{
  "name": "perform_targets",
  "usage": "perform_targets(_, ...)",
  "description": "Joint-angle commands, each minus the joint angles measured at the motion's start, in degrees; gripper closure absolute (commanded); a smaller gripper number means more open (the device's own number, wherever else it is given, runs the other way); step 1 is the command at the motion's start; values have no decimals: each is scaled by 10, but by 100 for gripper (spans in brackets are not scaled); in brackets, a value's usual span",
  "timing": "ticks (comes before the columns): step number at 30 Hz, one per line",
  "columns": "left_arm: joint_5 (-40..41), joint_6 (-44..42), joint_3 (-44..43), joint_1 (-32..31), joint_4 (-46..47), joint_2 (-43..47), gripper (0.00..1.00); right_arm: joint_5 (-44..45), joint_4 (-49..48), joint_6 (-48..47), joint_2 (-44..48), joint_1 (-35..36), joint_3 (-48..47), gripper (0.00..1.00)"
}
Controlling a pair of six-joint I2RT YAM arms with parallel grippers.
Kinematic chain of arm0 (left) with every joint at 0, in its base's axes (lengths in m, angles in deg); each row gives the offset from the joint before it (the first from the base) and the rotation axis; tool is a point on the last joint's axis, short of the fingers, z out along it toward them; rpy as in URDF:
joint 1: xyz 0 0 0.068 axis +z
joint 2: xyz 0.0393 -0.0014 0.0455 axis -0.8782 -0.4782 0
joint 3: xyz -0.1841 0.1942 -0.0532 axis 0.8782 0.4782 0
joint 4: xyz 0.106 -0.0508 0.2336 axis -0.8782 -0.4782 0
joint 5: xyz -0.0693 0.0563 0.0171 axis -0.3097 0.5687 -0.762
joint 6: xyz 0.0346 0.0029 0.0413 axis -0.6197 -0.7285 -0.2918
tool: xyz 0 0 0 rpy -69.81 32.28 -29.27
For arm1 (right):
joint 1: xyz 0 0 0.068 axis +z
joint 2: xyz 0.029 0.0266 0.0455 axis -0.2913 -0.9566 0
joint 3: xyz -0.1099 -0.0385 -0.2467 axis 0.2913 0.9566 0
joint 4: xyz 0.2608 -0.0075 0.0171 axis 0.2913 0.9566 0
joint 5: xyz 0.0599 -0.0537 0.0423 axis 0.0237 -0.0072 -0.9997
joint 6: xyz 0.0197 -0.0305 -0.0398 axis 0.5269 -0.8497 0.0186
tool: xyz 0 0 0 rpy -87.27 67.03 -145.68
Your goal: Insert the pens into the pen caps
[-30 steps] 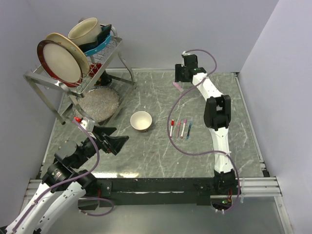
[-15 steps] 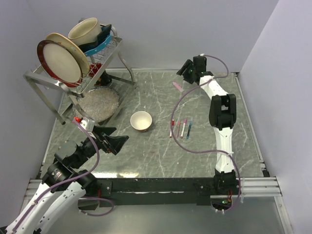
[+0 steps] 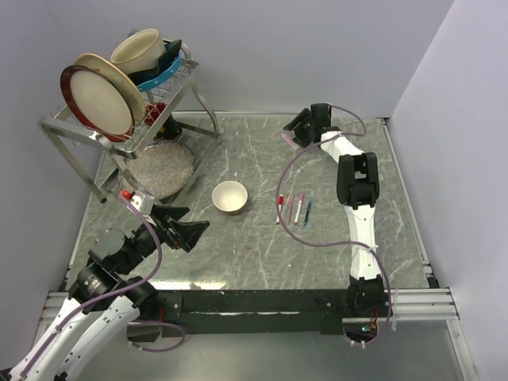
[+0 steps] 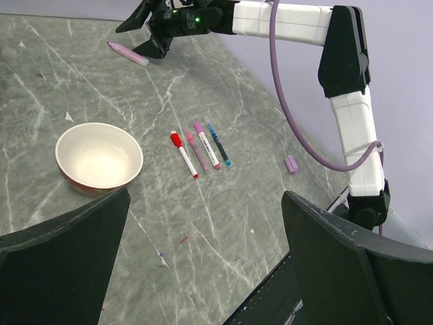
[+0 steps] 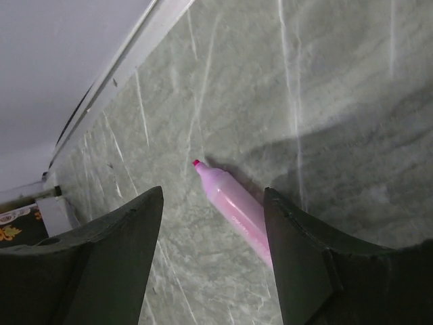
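Right wrist view: your right fingers (image 5: 115,257), spread wide, hover over the pink pen (image 5: 233,203) near the bench (image 5: 338,68) far edge; it lies slantwise between them. Your left fingers (image 4: 61,264), also spread, sit well apart.

I can read no words, numbers or brand marks anywhere. Low and to the left of my right gripper (image 5: 213,203), at the edge of the view, a small white sticker (image 5: 15,222) carries a dark and gold print. It is too small and blurred to make out. Ahead of my left gripper (image 4: 204,196), the pens (image 4: 203,149) lie in a row, and any print on their barrels is too small to tell.
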Motion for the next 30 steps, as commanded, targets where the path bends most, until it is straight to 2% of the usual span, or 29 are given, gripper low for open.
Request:
perform_targets(1,4,-4,-11,3,10,4,0,-13,-25,38,4,8,-13,31)
perform_targets(15,3,-5,-12,3,8,9,1,-33,39,-11,-10,33,-28,32)
perform_targets(25,-2,-7,-11,3,8,16,1,-27,54,-80,53,47,66,34)
perform_targets(30,-5,-8,-11,3,9,16,1,-17,94,-116,49,62,49,36)
